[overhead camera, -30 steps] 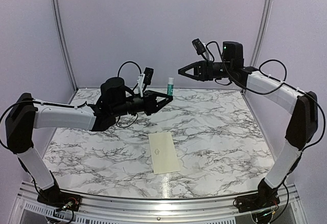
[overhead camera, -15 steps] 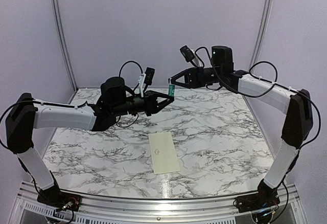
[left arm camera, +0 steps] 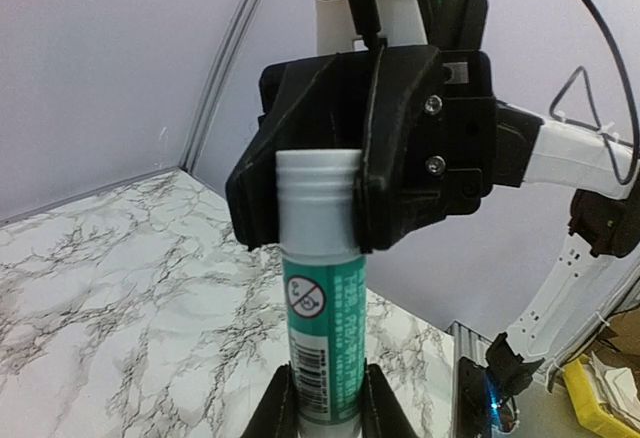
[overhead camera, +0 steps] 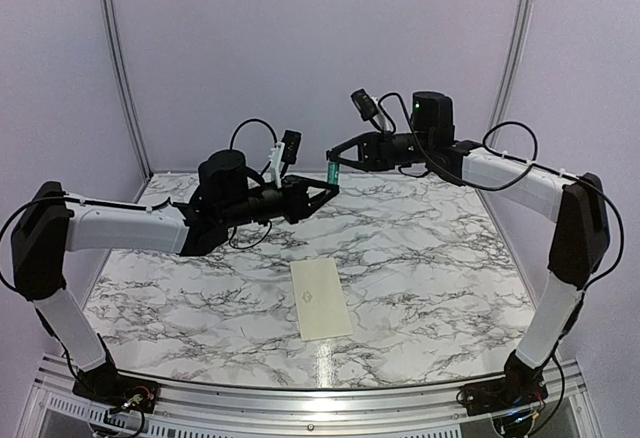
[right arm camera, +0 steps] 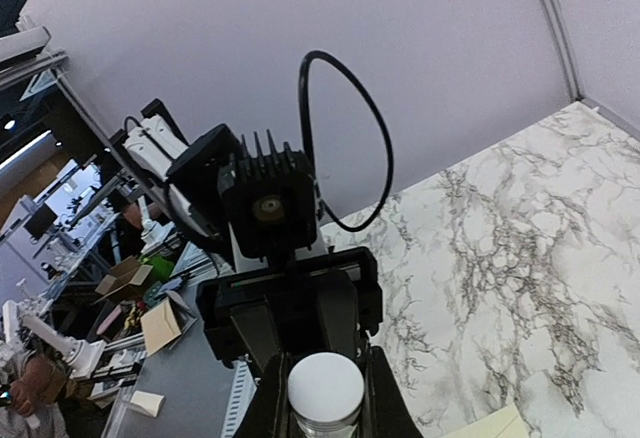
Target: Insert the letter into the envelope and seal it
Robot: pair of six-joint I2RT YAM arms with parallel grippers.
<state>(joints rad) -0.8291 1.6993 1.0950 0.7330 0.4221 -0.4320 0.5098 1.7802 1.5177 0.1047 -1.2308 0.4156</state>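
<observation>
Left end effector [left arm camera: 320, 413] clamps the glue stick [left arm camera: 320, 328] by its lower body, upright in mid-air over the desk [overhead camera: 420, 258]. Right end effector [right arm camera: 325, 403] pinches the white cap [right arm camera: 325, 386], likely to uncap for sealing. Envelope [overhead camera: 321, 298] lies flat at near-centre; letter not separately visible.

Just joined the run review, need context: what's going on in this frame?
The left gripper holds the glue tube upright by its base, above the far part of the table. The right gripper has its fingers against both sides of the tube's white cap, probably to pull it off. The envelope lies flat near the front edge; neither arm touches it. No separate letter is visible.
</observation>
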